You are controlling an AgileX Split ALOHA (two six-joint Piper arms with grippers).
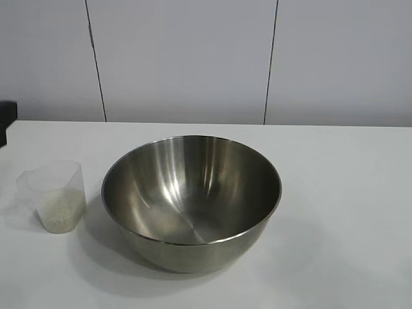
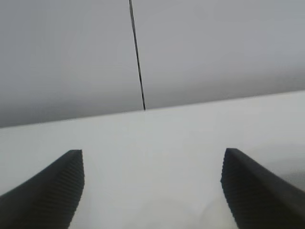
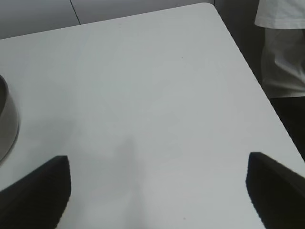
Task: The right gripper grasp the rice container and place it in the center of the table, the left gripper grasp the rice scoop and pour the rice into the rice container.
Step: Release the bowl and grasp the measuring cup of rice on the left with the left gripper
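The rice container (image 1: pixel 191 199), a large shiny steel bowl, stands empty near the middle of the white table (image 1: pixel 347 193). Its rim also shows at the edge of the right wrist view (image 3: pixel 7 119). The rice scoop (image 1: pixel 55 193), a clear plastic cup, stands upright to the left of the bowl with a pale heap of rice (image 1: pixel 59 209) in its bottom. My left gripper (image 2: pixel 152 160) is open and empty above the table, with the cup faintly showing between its fingers. My right gripper (image 3: pixel 157 164) is open and empty over the table, apart from the bowl. Neither gripper's fingers show in the exterior view.
A dark piece of the left arm (image 1: pixel 6 116) shows at the far left edge. A person in a white shirt (image 3: pixel 281 43) stands beyond the table's corner. A grey panelled wall (image 1: pixel 193 58) runs behind the table.
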